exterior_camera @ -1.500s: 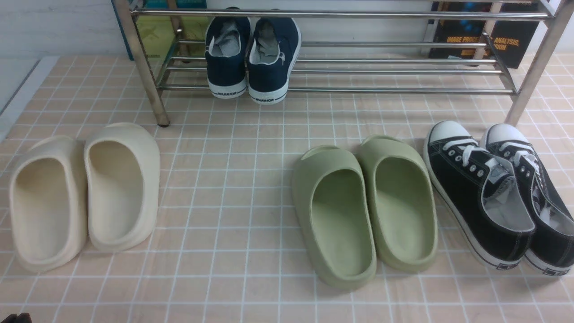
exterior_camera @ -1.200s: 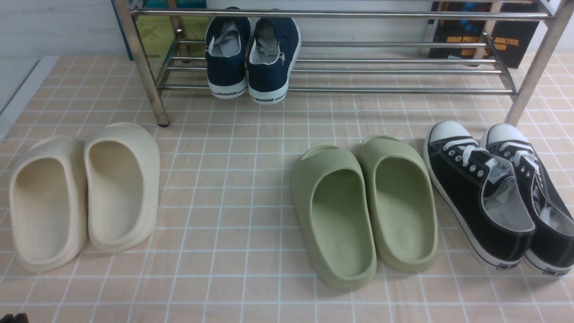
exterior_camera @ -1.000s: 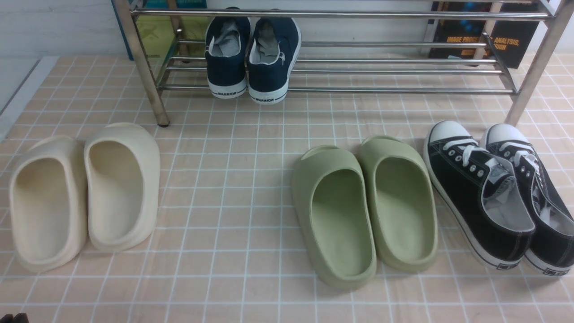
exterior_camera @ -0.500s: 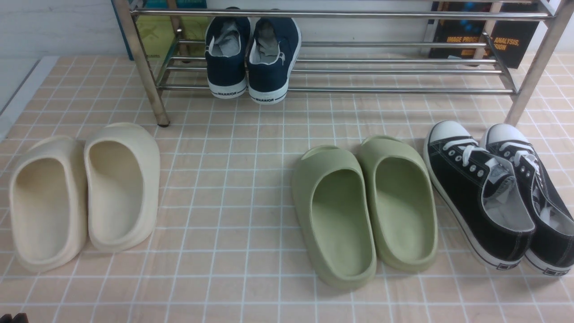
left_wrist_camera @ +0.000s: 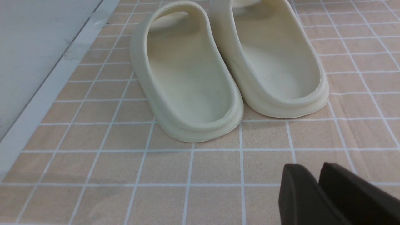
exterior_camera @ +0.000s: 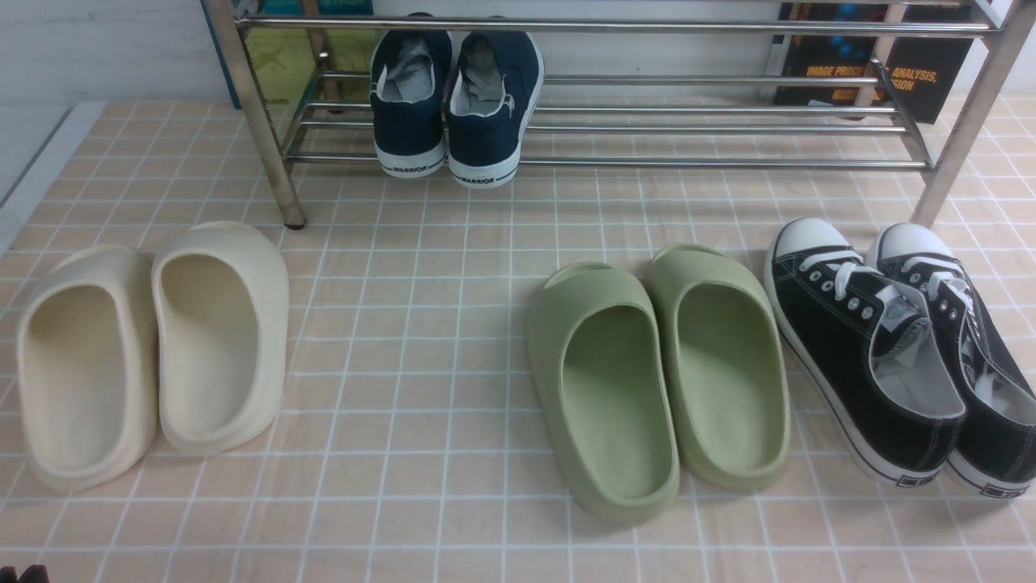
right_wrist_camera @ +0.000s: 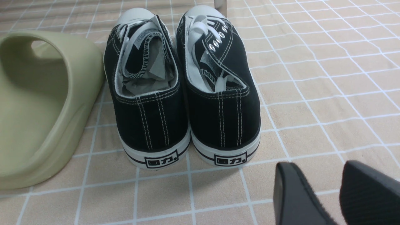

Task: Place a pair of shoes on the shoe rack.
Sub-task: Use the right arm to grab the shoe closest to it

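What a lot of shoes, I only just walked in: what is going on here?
A two-armed robot is to put the black sneakers on the metal shoe rack, and nothing is picked up yet. They stand on the tiled floor beside the green slides. The right gripper hovers open just behind their heels; the left gripper, empty, jaws close together, is near the cream slides. Navy sneakers already sit on the rack.

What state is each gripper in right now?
Left gripper: empty, jaws nearly together; open or shut cannot be told.
Right gripper: open, holding nothing.
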